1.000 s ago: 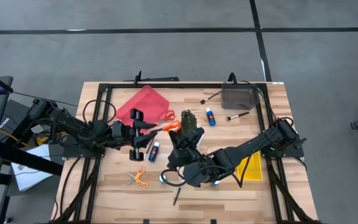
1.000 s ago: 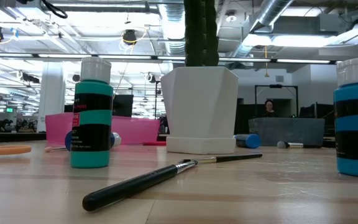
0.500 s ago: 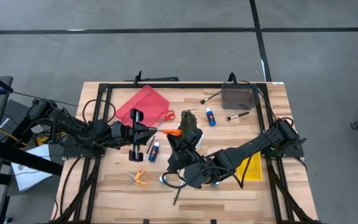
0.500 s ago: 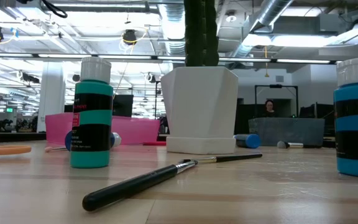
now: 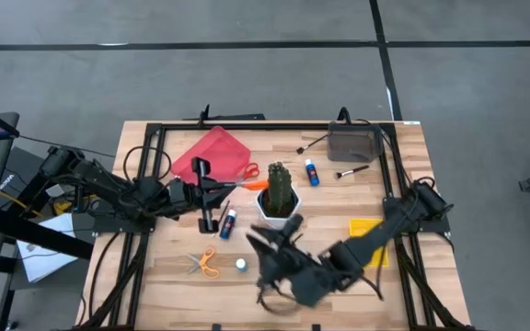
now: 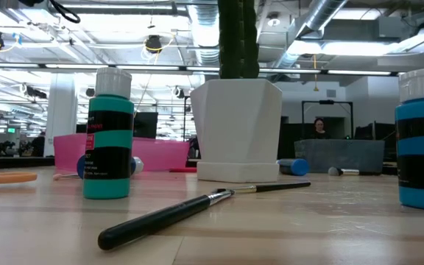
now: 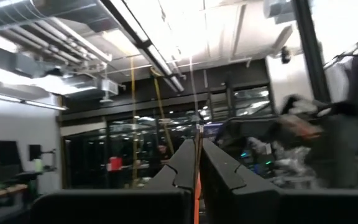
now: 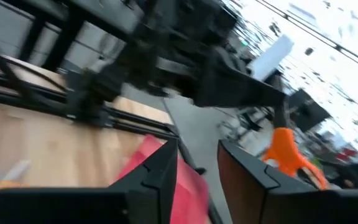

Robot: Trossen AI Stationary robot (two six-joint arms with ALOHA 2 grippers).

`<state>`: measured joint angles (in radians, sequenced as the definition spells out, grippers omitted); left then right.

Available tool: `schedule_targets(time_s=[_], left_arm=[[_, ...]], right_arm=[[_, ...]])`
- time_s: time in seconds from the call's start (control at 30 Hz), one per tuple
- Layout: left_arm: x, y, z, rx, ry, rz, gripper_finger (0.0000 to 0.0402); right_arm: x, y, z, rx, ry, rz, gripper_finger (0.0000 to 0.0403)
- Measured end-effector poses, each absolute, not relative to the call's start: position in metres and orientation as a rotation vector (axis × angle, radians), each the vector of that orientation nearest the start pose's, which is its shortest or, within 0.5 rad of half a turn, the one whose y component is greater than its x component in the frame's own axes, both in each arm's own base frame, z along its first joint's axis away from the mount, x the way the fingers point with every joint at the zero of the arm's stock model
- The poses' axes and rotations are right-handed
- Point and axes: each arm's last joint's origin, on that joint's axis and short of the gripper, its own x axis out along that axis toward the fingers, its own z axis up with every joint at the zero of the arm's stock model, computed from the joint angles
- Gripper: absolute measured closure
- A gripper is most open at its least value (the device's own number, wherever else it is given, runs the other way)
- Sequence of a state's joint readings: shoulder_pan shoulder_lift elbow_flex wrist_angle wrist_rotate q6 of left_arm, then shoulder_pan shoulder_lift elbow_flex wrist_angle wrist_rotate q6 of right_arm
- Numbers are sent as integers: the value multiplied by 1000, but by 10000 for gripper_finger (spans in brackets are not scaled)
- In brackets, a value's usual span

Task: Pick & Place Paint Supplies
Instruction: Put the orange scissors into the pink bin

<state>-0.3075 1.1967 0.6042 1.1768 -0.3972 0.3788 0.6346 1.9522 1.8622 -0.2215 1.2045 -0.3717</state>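
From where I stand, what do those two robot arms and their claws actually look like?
Both arms are dark, nearly black, built of jointed segments with black cables looping alongside. The left gripper and the right gripper each end in two flat black fingers with angular, stepped inner edges. No markings are legible on them.

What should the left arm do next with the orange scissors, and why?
Probably carry them toward the red tray and set them down there. The left tool is shut on the orange scissors, held off the table beside the cactus, so only the placing seems left.
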Motion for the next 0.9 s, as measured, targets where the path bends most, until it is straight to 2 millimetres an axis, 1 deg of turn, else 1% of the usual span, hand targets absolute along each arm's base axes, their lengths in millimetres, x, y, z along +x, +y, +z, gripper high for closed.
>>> schedule_targets(time_s=[0.1,0.27,0.4,0.53,0.63,0.73,0.9], left_arm=[[226,-63,317,225,-489,190,398],[205,-65,328,286,-432,150,398],[185,-63,333,349,-337,176,398],[165,-59,334,378,-230,228,398],[150,-54,332,388,-131,323,397],[138,-46,328,364,-31,493,398],[132,-35,321,337,83,722,397]], right_arm=[[357,260,363,-616,280,-527,292],[329,288,362,-608,256,-577,293],[309,304,358,-589,235,-604,294],[293,314,355,-572,210,-632,294],[287,318,354,-566,197,-645,294],[285,320,354,-563,193,-641,294],[283,320,353,-560,191,-638,294]])
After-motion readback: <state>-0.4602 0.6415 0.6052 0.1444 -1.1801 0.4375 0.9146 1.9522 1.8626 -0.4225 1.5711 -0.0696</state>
